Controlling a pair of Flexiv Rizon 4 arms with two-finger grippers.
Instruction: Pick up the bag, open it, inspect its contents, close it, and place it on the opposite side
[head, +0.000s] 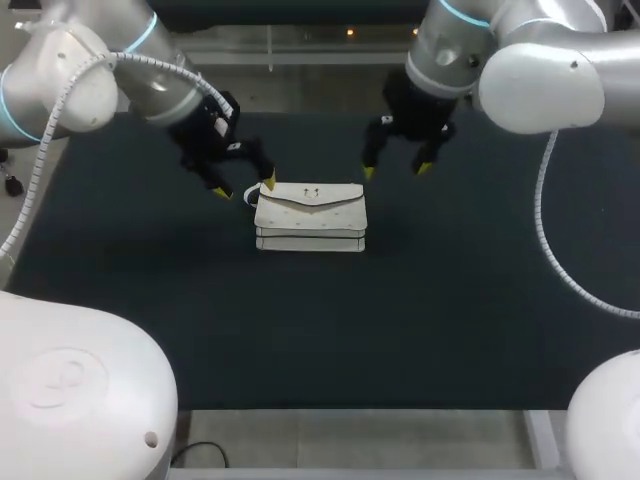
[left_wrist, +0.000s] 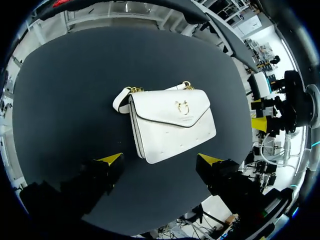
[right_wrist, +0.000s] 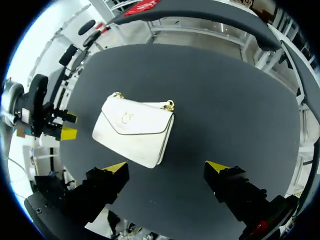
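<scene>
A white handbag (head: 310, 216) with a pointed flap, a gold clasp and a gold chain lies flat in the middle of the dark table, flap shut. My left gripper (head: 244, 186) hangs open just off the bag's back left corner, one yellow tip near the strap. My right gripper (head: 397, 169) hovers open behind the bag's right end, apart from it. Seen from the left wrist, the bag (left_wrist: 170, 122) lies ahead of the open left gripper (left_wrist: 160, 159). The right wrist view has the bag (right_wrist: 135, 130) ahead of and beside the open right gripper (right_wrist: 167, 167).
The dark table top (head: 450, 320) spreads wide to the left, right and front of the bag. Nothing else lies on it. My other arm's yellow fingertips (right_wrist: 69, 133) show past the bag in the right wrist view.
</scene>
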